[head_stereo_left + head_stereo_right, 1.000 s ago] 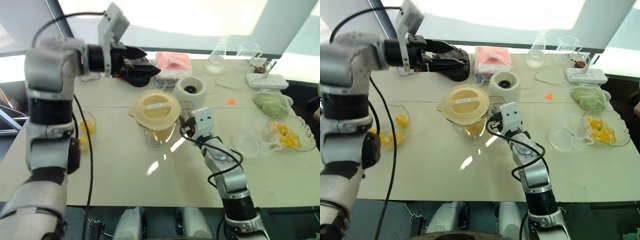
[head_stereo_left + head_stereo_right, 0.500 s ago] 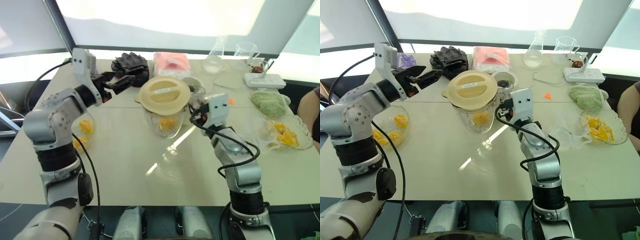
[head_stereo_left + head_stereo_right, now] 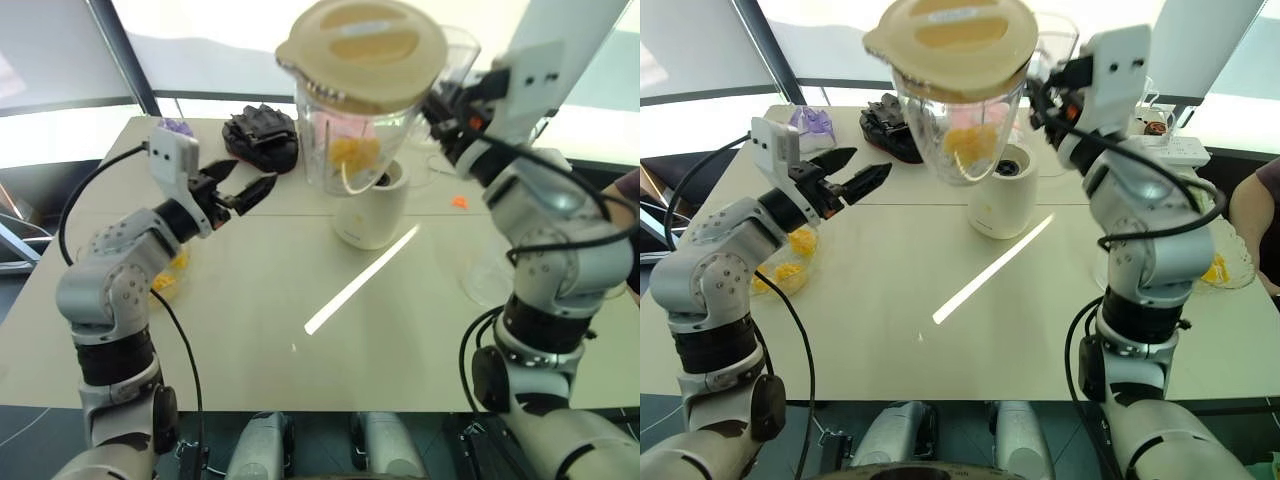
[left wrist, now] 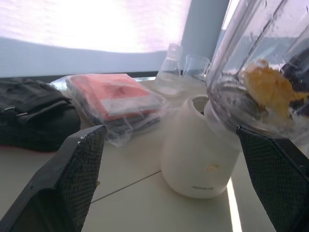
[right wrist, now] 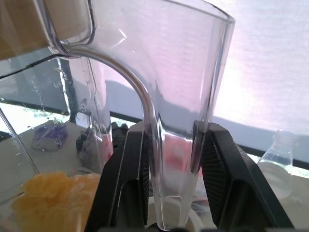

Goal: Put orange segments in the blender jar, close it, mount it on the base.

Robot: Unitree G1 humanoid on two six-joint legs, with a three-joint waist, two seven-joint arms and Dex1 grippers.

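Right gripper (image 5: pixel 171 181) pinches the handle of 1 lidded blender jar (image 3: pixel 355 120), held up to the near left of 1 white base (image 3: pixel 372 210). Left gripper (image 3: pixel 252 190) is spread wide, holding nothing.

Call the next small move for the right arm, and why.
Probably move the jar forward and right, over the base. The right claw is shut on the jar's handle, the lid is on, orange pieces are inside, and the jar hangs in the air to the near left of the base's socket. The left claw is open, off to the side.
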